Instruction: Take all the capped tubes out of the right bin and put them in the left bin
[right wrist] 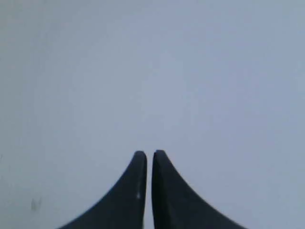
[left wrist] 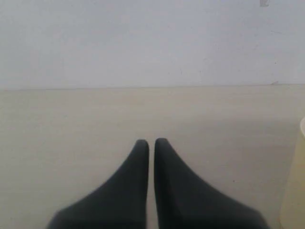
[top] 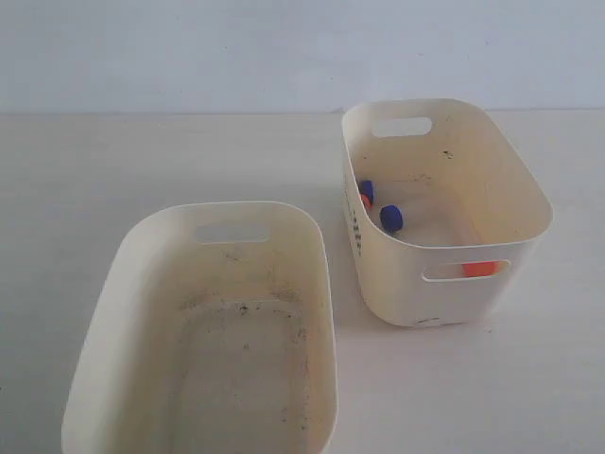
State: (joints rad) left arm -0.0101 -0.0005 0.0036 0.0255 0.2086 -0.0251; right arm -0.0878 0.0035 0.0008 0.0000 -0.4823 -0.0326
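Cream plastic makes up both bins on the pale surface point(top: 76, 161). I count two of them, standing near each other without touching. The left bin point(top: 284, 251) sits closer in the exterior view, with one slot handle point(top: 232, 233) showing in its far wall and dark grime specks point(top: 241, 310) scattered over its floor. The right bin point(top: 454, 151) stands further back and to the right. It has two slot handles, one in the far wall and one in the near wall, and black dots point(top: 356, 232) printed on the outer side wall facing the left bin. The capped tubes point(top: 391, 218) lie inside the right bin, and I count four caps, two blue and two orange. One blue cap point(top: 367, 191) rests by the dotted side wall, with an orange cap point(top: 365, 201) peeping out just beneath it. The second blue cap point(top: 390, 219) sits just beside them, and the second orange cap point(top: 479, 269) shows only through the near slot handle. The clear tube bodies are too faint to trace, so I cannot tell how each one lies. The left arm's fingers point(left wrist: 138, 162), black and tapered, are drawn together to a hairline gap with nothing between them. Bare surface lies beyond them, and a strip of cream bin wall point(left wrist: 295, 181) shows in that view; which bin it is I cannot tell. The right arm's fingers point(right wrist: 136, 176) are likewise closed on nothing, against a blank pale backdrop.
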